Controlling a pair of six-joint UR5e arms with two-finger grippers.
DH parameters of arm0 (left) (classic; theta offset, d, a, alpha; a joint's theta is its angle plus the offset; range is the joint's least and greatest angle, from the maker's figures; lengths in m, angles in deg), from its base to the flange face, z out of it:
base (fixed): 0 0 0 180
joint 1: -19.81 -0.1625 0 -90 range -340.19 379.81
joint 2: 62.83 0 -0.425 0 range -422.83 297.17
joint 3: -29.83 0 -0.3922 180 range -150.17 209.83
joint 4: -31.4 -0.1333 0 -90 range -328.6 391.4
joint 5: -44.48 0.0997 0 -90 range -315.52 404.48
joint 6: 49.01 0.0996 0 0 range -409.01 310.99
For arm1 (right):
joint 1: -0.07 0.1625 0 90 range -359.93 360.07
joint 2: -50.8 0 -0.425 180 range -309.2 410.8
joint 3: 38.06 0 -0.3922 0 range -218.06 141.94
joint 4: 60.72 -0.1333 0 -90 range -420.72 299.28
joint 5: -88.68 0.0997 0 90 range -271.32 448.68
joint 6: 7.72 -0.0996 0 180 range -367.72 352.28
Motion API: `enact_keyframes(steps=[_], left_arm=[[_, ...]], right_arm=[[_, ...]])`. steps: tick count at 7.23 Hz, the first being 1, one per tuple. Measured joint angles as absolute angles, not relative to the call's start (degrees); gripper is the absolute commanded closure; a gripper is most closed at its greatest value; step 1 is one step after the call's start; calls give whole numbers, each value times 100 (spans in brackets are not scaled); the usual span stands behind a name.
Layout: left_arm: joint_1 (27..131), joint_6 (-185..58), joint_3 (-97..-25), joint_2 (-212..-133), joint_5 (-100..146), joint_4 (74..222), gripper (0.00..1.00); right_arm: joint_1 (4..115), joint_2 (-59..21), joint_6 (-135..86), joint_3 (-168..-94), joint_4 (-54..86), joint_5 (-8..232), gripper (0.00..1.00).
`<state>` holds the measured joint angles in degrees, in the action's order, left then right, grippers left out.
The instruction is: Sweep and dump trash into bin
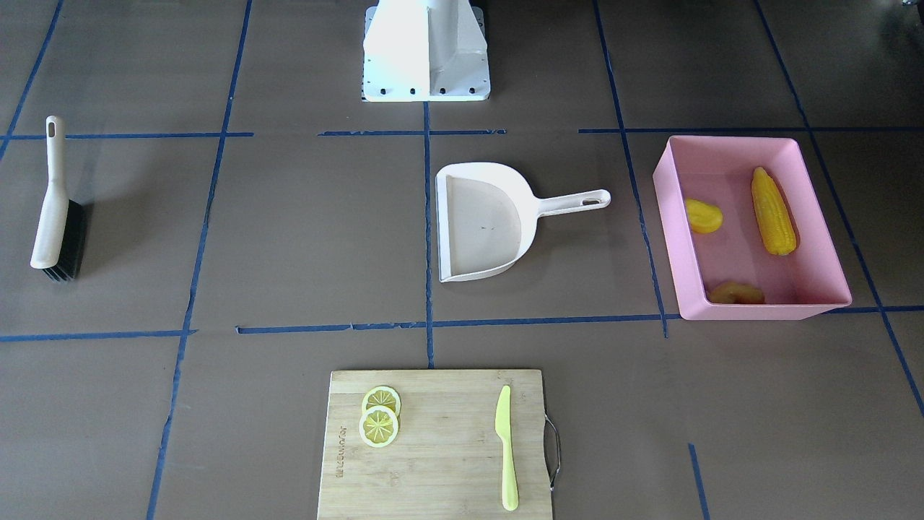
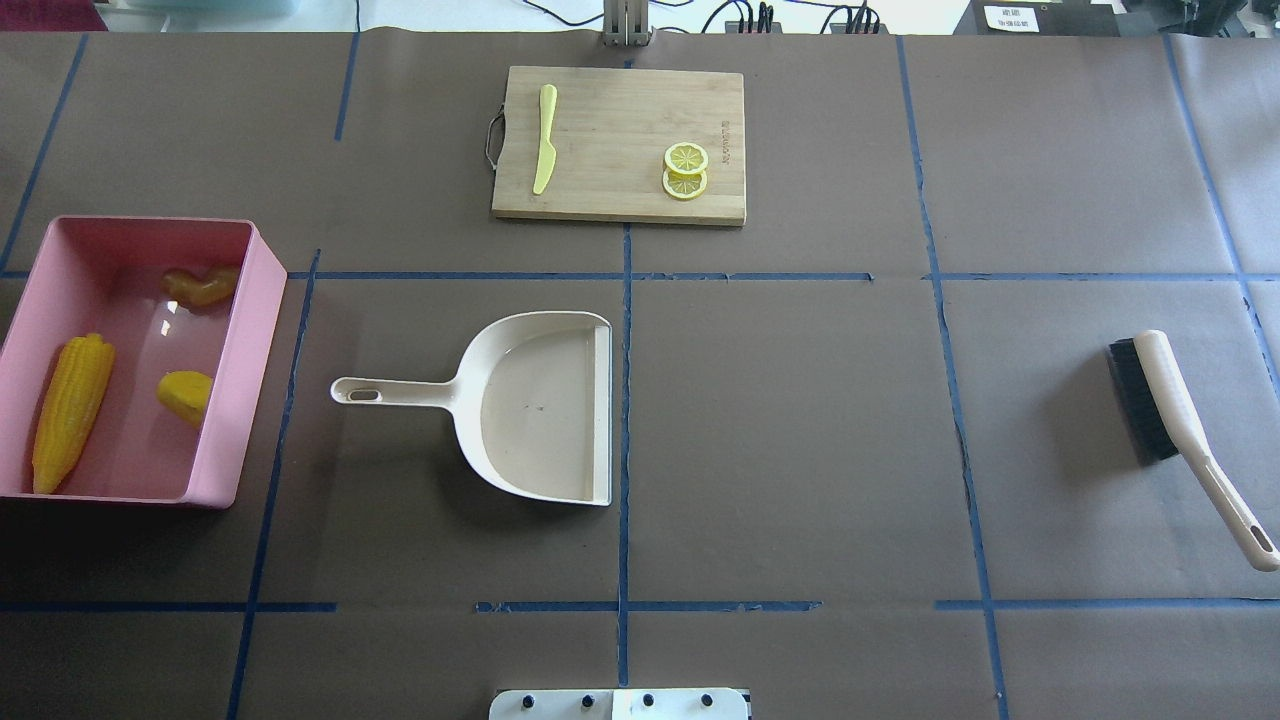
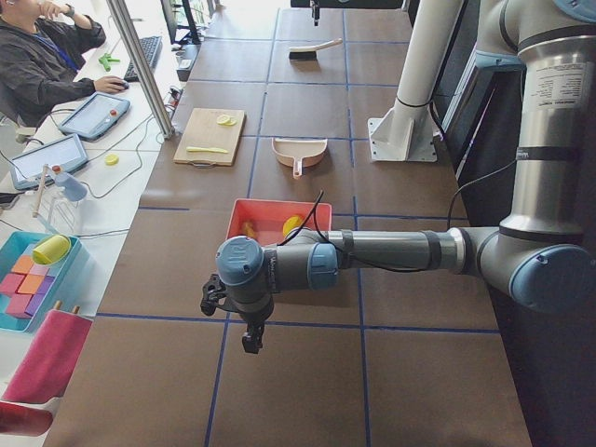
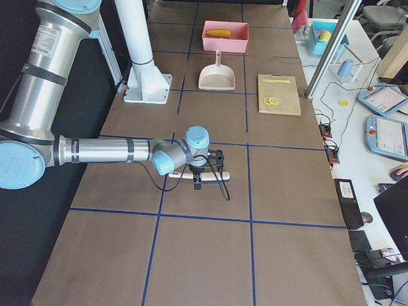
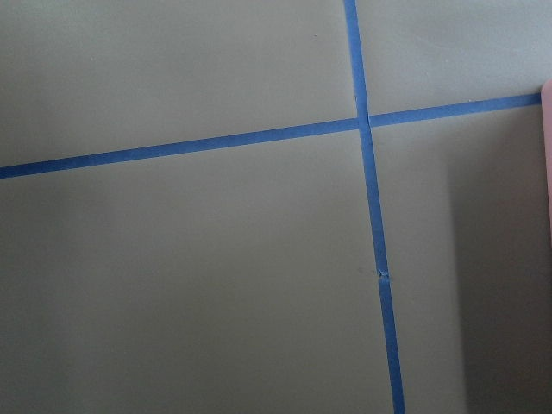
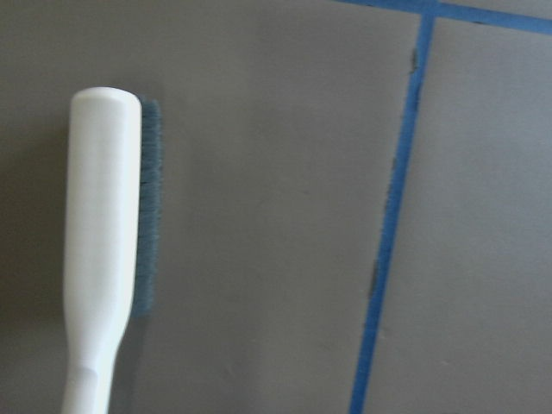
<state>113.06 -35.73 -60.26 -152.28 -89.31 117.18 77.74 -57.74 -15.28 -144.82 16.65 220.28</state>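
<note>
The pink bin point(image 1: 751, 312) stands on the table and holds all the trash: the corn cob point(image 1: 772, 211), the rounded yellow lump point(image 1: 703, 216) and the ginger root point(image 1: 736, 293). The overhead view shows the same bin point(image 2: 255, 370). My left gripper point(image 3: 244, 340) shows only in the exterior left view, hanging over bare table just beyond the bin; it is open. My right gripper point(image 4: 197, 185) shows in both exterior views, low over the brush point(image 4: 199, 175); it is open.
The cream dustpan point(image 1: 484, 224) lies empty mid-table, its handle toward the bin. The brush point(image 1: 52, 206) lies at the far side and shows at the left of the right wrist view point(image 6: 99, 259). A cutting board point(image 1: 433, 448) carries lemon slices point(image 1: 380, 417) and a green knife point(image 1: 507, 448).
</note>
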Motion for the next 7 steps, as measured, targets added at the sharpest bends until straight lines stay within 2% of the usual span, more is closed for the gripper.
enact_keyframes(steps=[1, 3, 7], left_arm=[[11306, -3566, -6022, -15228, -8930, 11716, 0], [11306, -3556, -5995, -15222, -8924, 11711, 0], [11306, -3548, -6060, -15152, -8913, 11705, 0]], right_arm=[[8473, -5619, -520, -14496, 2541, 22005, 0], [9249, -5540, 356, -14499, 3421, 21972, 0], [9406, -5603, 447, -14458, 3571, 22005, 0]])
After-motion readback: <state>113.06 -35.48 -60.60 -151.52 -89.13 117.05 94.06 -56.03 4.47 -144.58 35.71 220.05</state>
